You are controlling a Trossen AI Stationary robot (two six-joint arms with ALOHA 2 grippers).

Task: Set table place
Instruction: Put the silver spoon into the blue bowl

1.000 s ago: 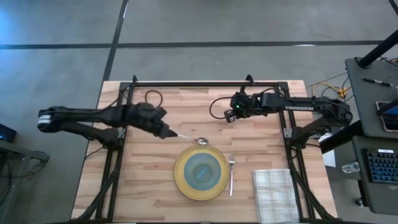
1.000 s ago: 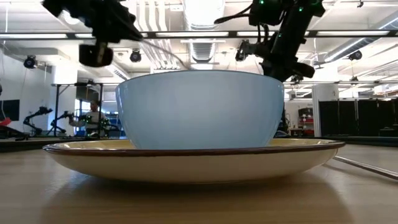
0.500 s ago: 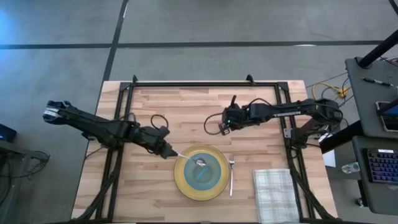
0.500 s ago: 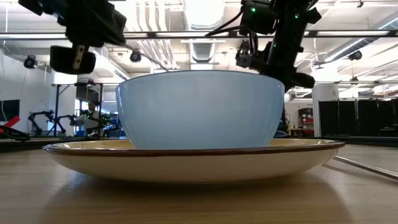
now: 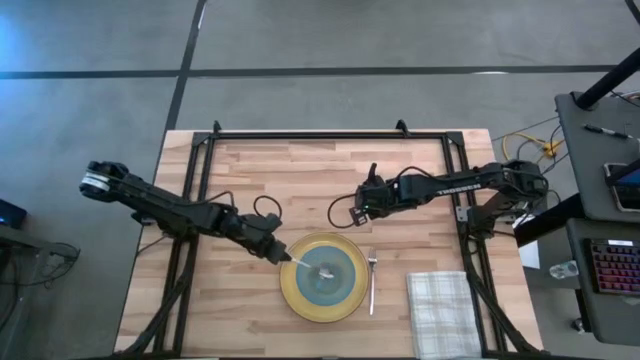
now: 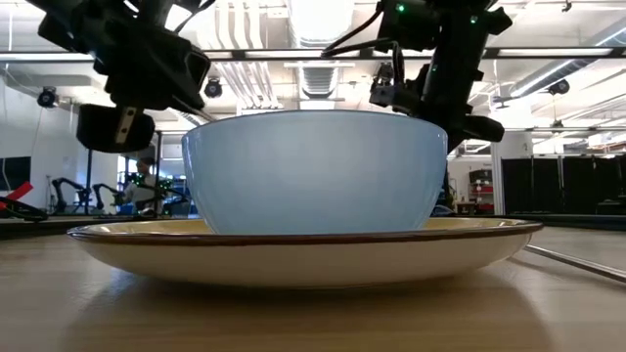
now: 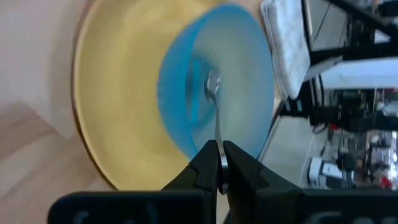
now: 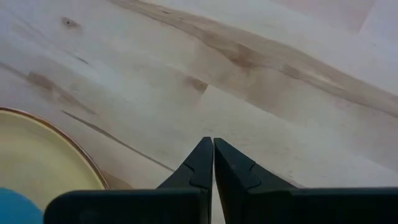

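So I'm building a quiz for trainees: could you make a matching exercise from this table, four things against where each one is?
Things:
1. spoon
2. fork
3. napkin
4. bowl

Places:
A. flat on the table, just right of the plate
B. standing on the plate
C. at the table's front right corner
D. held by the left claw, its tip over the bowl

Pairs: 1-D, 2-A, 3-C, 4-B

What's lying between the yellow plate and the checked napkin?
The fork lies on the table between the plate and the napkin, shown in the high view.
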